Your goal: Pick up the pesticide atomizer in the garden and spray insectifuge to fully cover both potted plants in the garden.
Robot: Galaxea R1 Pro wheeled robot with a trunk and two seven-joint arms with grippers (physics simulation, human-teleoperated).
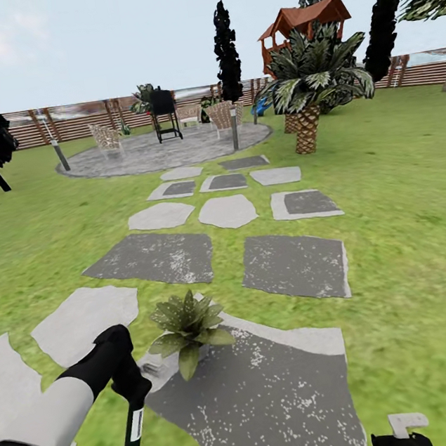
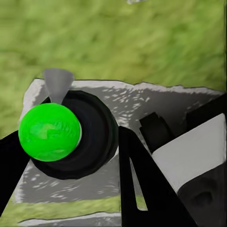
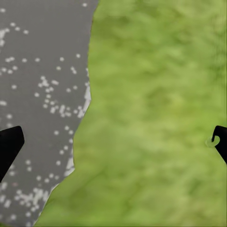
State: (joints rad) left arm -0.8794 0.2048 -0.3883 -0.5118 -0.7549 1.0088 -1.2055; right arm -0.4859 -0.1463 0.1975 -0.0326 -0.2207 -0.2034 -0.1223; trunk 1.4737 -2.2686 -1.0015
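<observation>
My left gripper (image 1: 133, 395) is shut on the pesticide atomizer (image 1: 133, 428), a slim dark bottle with a white label that hangs down from the fingers over the lawn's edge. In the left wrist view the atomizer's green top (image 2: 49, 132) sits between the black fingers (image 2: 137, 184). One potted plant (image 1: 188, 325), a low rosette of pointed green leaves, stands on the near grey slab (image 1: 274, 386), just right of and beyond the bottle. My right gripper (image 3: 113, 146) is open over the border of slab and grass, and its tip (image 1: 402, 437) shows at the lower right of the head view.
Grey stepping slabs (image 1: 155, 258) lead across the lawn to a round paved patio (image 1: 163, 152) with chairs and a black grill (image 1: 164, 114). A palm (image 1: 307, 90) stands to the right of the path, with a wooden fence (image 1: 81, 119) and dark trees behind.
</observation>
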